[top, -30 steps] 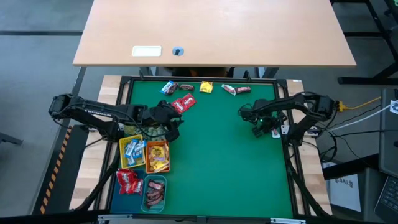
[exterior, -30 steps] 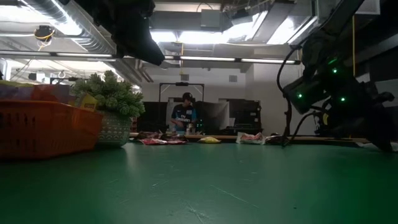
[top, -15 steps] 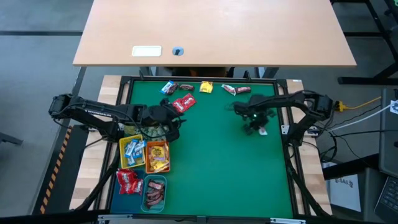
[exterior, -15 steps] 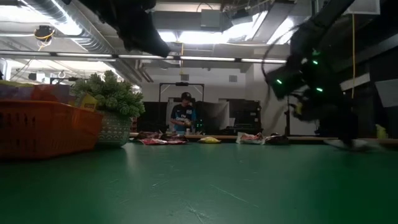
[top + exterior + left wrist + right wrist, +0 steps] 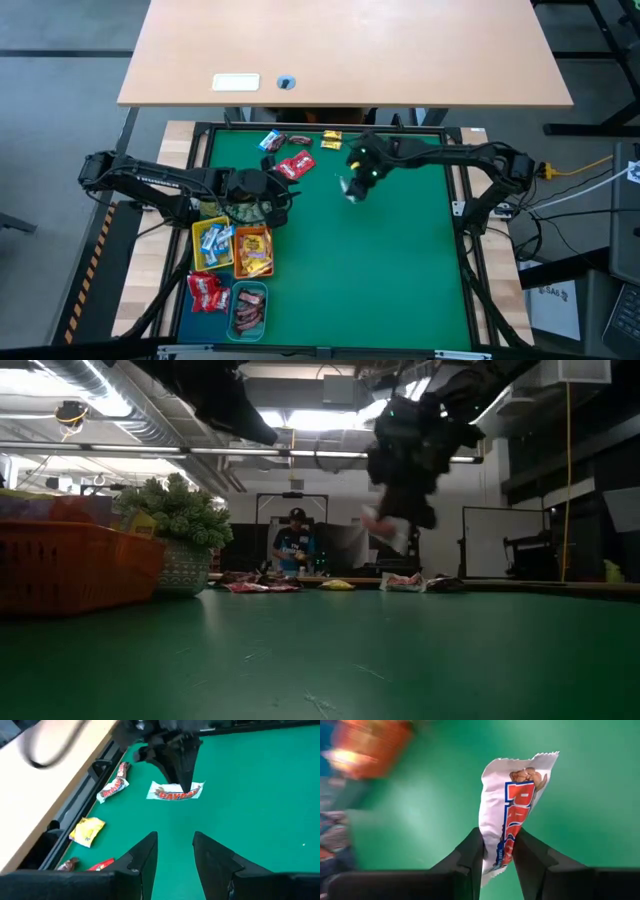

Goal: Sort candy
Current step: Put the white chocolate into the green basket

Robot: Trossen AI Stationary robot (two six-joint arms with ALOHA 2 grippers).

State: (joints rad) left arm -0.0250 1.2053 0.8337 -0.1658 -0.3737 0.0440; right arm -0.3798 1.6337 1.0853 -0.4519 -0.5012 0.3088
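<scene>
White film with red and blue print is pinched between the fingers of the right gripper (image 5: 498, 852): one candy packet (image 5: 512, 807) is held by its lower edge and hangs clear above the green mat (image 5: 380, 260). In the high view the right gripper (image 5: 357, 180) is seen over the far middle of the mat. The left gripper (image 5: 175, 852) is held partly open and empty, near the trays, with a plant ball (image 5: 180, 515) beside it.

For a clean step, the grip is best kept firm on the thin wrapper edge, since the packet can swing or slip during travel. The carry is judged to be toward the trays, which lie ahead of the right gripper on the left arm's side: yellow tray (image 5: 212, 243), orange tray (image 5: 253, 251), teal tray (image 5: 248, 308), and red packets (image 5: 205, 291) beside it. Release should be made low over the matching tray.

Loose candy (image 5: 292, 167) is left behind the right gripper along the far edge. The left arm and the plant ball are placed in the approach path, so clearance must be kept.
</scene>
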